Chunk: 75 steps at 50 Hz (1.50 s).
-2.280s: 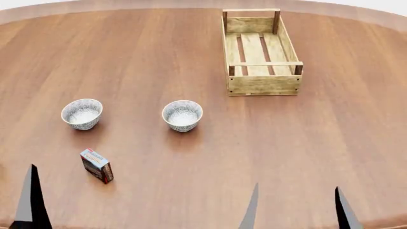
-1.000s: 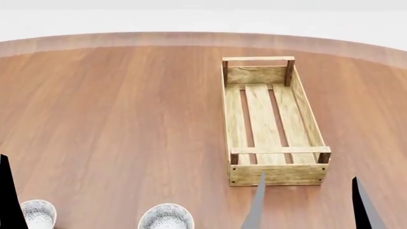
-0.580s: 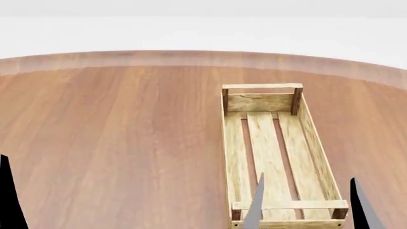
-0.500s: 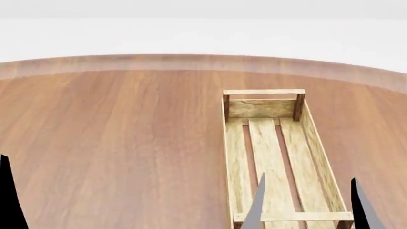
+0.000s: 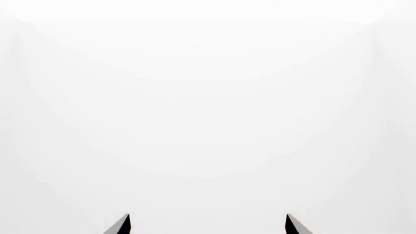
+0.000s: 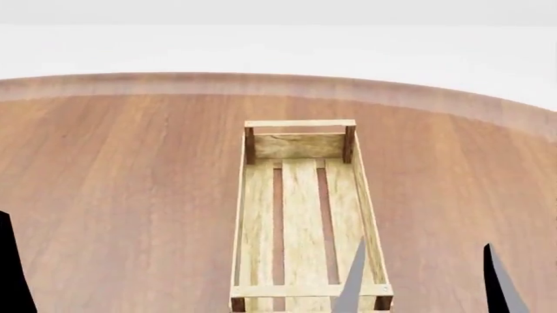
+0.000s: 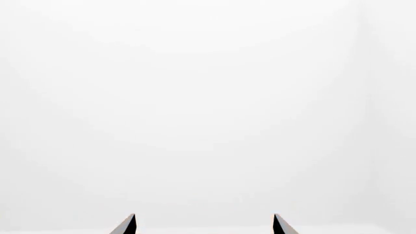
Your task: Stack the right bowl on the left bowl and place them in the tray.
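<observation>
We are holding our right hand low at the near edge of the head view, its two dark pointed fingertips spread well apart with nothing between them, and its wrist view is showing the same gap against blank white. Our left hand is likewise standing open and empty in its wrist view, while in the head view only one dark fingertip of it is showing at the left edge. Just beyond the right hand, with its inner fingertip overlapping the near right corner in the head view, the rectangular pale wooden tray with slatted bottom and dark corner posts is lying lengthwise on the round reddish-brown wooden desk, running away from us and holding nothing. The two bowls are not showing in any view, so we cannot say where they are lying relative to either hand. We are judging that the bowls, when we reach them, are handling as light, rigid and fairly slick things, best pinched across the rim with one finger inside and one outside. The tray is looking stiff and stable, and needs no grasping; its open top is leaving ample room for lowering a stacked pair onto the slats.
</observation>
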Tool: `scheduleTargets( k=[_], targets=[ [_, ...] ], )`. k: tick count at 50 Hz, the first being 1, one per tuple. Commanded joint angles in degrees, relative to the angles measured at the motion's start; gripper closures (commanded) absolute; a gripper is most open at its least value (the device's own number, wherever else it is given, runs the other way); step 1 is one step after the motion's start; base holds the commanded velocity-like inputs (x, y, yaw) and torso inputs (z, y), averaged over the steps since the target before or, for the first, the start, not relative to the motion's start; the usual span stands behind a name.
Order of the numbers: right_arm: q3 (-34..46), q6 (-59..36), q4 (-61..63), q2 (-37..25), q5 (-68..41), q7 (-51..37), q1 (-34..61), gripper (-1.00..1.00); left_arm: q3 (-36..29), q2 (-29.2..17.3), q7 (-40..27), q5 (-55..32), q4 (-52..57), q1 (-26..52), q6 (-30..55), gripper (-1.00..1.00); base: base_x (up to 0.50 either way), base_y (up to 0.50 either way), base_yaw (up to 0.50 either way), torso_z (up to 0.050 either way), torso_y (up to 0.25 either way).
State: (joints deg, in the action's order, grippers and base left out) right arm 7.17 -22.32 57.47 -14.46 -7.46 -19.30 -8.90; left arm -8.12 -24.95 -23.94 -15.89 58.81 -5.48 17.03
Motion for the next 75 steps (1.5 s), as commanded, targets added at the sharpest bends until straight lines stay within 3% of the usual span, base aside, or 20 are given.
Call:
scheduleTargets(
  k=[1, 7, 9, 11, 53, 56, 75],
  targets=[
    [0.1, -0.4, 0.4, 0.1, -0.8, -1.0, 0.7, -1.00, -0.3, -1.0, -1.1, -0.4, 0.1, 0.1, -0.2, -1.00, 0.00, 0.00, 0.00, 0.000, 0.000],
    [-2.0, 1.0, -0.6, 0.3, -3.0, -1.8, 0.0, -1.00, -0.7, -1.4, -1.7, -0.6, 0.2, 0.4, 0.0, -1.00, 0.00, 0.00, 0.00, 0.000, 0.000],
    [3.2, -3.1, -0.2, -2.4, 4.3, -2.0, 1.3, -1.00, -0.7, -1.7, -1.8, -1.1, 0.2, 0.5, 0.4, -1.00, 0.00, 0.00, 0.27, 0.000, 0.000],
    [3.5, -3.5, -0.1, -2.3, 4.4, -2.2, 1.5, -1.00, -0.7, -1.8, -2.1, -1.2, 0.2, 0.6, 0.4, -1.00, 0.00, 0.00, 0.50, 0.000, 0.000],
    [3.7, -3.1, 0.6, -3.9, 2.6, -4.5, 1.4, -1.00, -2.4, -5.2, -5.8, -3.0, 0.7, 1.2, -0.6, -1.00, 0.00, 0.00, 0.50, 0.000, 0.000],
    [1.0, -1.3, 0.0, -2.7, -1.8, -4.5, 0.8, -1.00, -2.4, -5.5, -5.6, -3.5, 0.3, 0.8, -2.0, -1.00, 0.00, 0.00, 0.29, 0.000, 0.000],
    [1.7, -0.3, -0.5, -3.7, -2.6, -5.0, 1.0, -1.00, -3.3, -6.8, -7.4, -5.3, -0.3, 1.9, -1.3, -1.00, 0.00, 0.00, 0.00, 0.048, 0.014]
  ],
)
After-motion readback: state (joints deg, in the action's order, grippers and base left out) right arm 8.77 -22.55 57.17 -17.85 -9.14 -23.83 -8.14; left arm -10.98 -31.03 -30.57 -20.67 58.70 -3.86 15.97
